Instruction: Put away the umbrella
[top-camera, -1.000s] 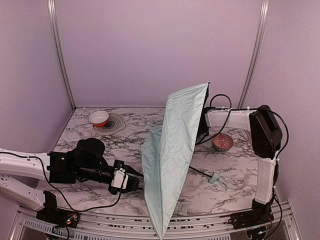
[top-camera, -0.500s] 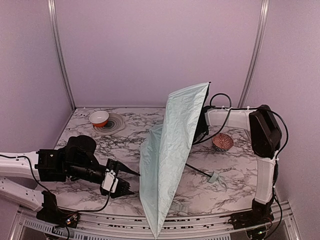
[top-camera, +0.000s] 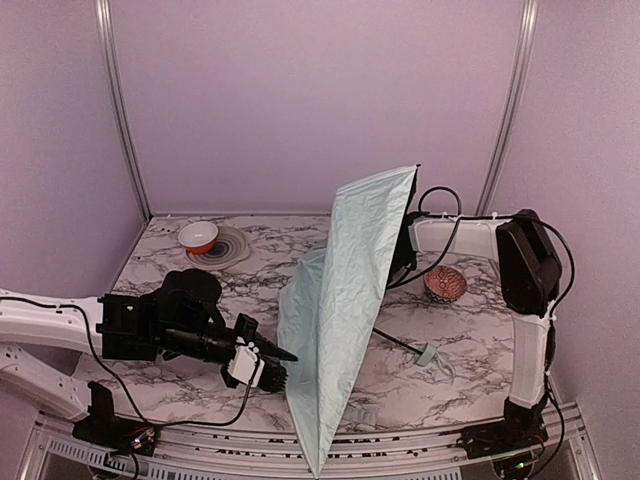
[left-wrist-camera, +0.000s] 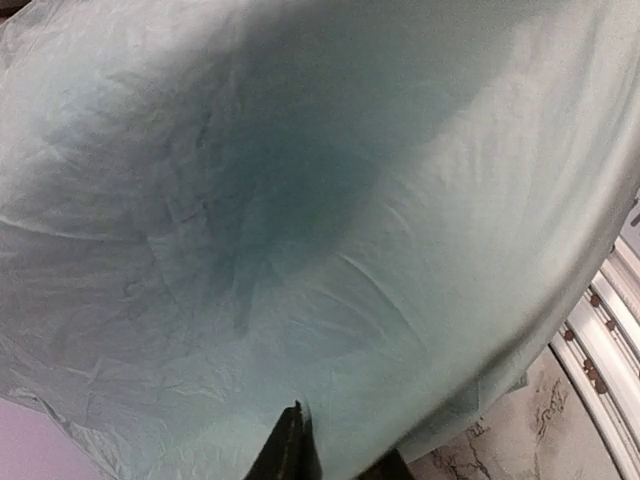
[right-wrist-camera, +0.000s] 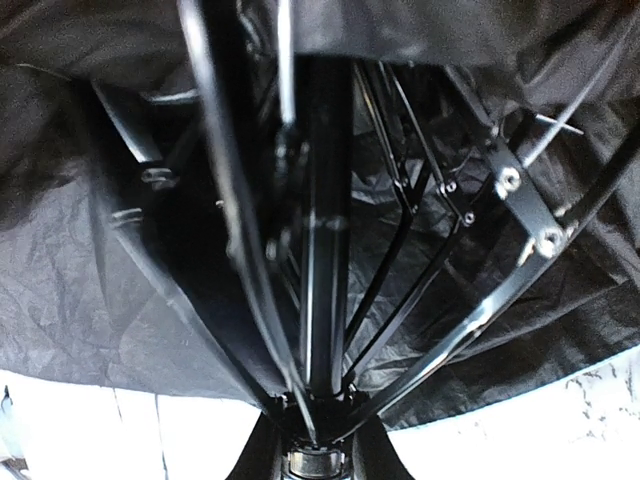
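The shaft of the open umbrella (top-camera: 345, 300) was pinched by the right gripper (right-wrist-camera: 320, 458); the left gripper (top-camera: 272, 368) was seen just beside its canopy, jaws slightly open

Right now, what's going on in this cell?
The mint-green umbrella is fully open and stands on its canopy edge mid-table, with its handle low toward the near right. The left hand is right at the outside of the canopy; I can't tell whether it touches. The right hand is inside the canopy, its fingers on either side of the black shaft among the ribs, though a firm grip isn't clear. Nothing is folded yet.
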